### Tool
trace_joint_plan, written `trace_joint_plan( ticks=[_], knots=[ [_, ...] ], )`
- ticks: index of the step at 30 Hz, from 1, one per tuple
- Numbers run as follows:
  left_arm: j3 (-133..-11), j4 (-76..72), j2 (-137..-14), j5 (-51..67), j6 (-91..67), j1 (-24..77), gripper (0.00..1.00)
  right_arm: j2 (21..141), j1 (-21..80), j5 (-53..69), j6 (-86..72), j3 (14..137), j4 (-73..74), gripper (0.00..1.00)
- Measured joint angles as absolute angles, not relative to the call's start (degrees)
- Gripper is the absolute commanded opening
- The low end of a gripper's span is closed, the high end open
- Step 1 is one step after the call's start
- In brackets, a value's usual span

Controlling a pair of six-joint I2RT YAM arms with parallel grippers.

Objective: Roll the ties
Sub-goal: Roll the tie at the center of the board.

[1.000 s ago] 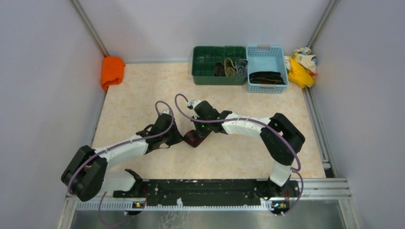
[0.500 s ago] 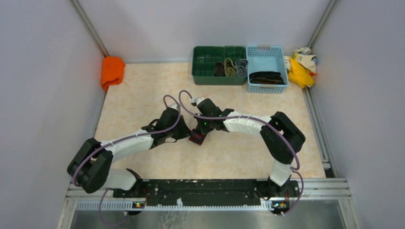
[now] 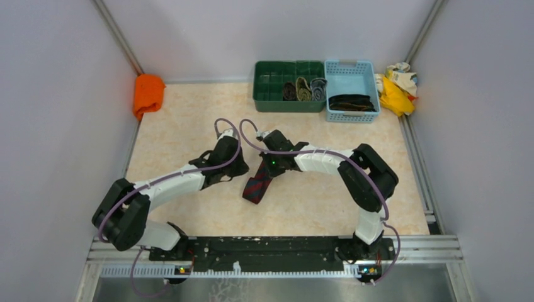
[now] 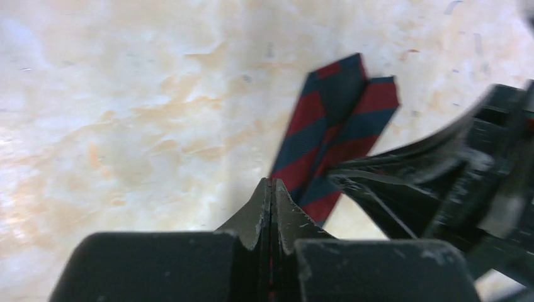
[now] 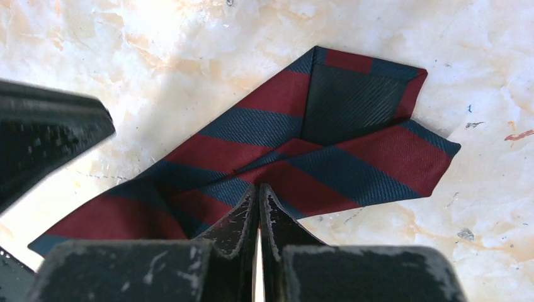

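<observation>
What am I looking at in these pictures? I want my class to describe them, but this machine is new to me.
This is a robot: a left arm and a right arm bolted at the near edge of a table, each ending in a two-finger gripper. The wide picture looks down from above and behind; the other two come from wrist cameras. On it lies a red-and-navy striped tie; only the right gripper appears closed on it. At the back stand a green bin holding rolled ties and a blue basket with dark ties. An orange cloth and yellow rags lie at the edges.
</observation>
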State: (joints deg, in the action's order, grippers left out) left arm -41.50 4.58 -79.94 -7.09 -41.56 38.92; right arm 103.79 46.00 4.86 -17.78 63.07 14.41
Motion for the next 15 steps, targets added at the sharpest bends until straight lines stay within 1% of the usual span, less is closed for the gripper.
trace_joint_plan(
  ticks=[3, 8, 15],
  knots=[
    [-41.43, 6.59, -80.40, -11.33, -41.12, 38.85, 0.00, 103.74, 46.00, 4.86, -17.78, 63.07, 14.52, 0.00],
    [-40.23, 6.55, -82.48, -13.65, -40.80, 38.79, 0.00, 102.08, 46.00, 4.12, -18.22, 63.05, 15.05, 0.01],
    [-39.29, 5.74, -84.90, -13.15, -40.14, 38.74, 0.00, 92.05, 46.00, 3.66, -19.35, 59.48, 15.92, 0.00]
  ],
)
